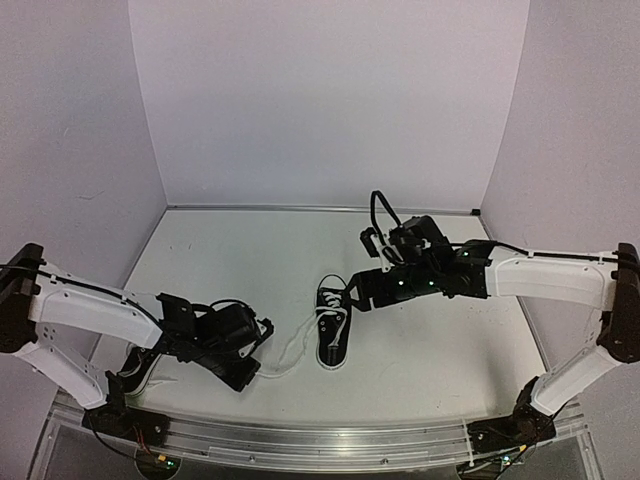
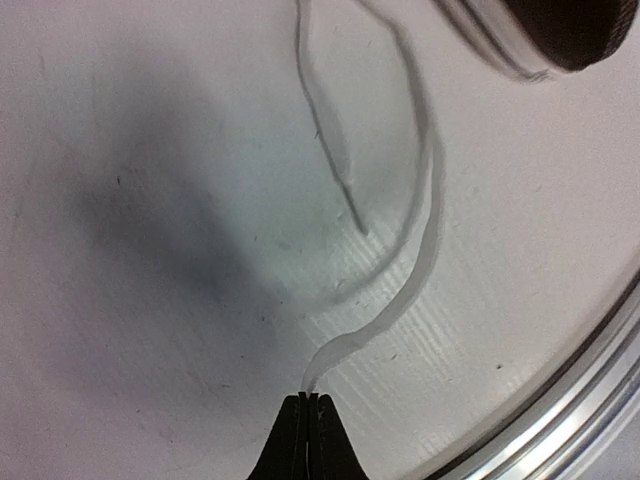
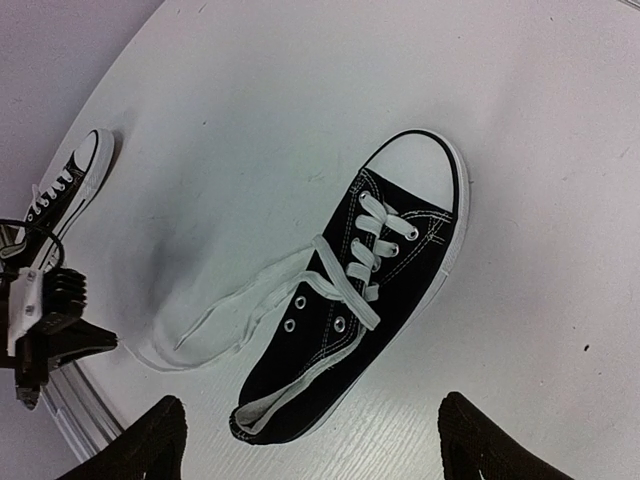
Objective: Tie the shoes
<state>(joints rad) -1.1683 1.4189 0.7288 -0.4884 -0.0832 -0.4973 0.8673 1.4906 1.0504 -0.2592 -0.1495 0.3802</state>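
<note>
One black sneaker point(image 1: 333, 322) with a white toe cap lies mid-table, its white laces loose. It also shows in the right wrist view point(image 3: 370, 290). One lace point(image 1: 290, 352) trails left from it across the table. My left gripper point(image 2: 308, 400) is shut on the end of that lace point(image 2: 425, 220), low over the table near the front edge; it also shows from above point(image 1: 262, 372). My right gripper point(image 3: 315, 450) is open and empty, its fingers point(image 3: 150, 440) spread just right of the sneaker. The second sneaker point(image 1: 140, 368) lies at the front left, partly hidden under my left arm.
The second sneaker also shows at the far left in the right wrist view point(image 3: 75, 180). The metal rail of the table's front edge point(image 2: 590, 380) runs close to my left gripper. White walls point(image 1: 320, 100) close the table on three sides.
</note>
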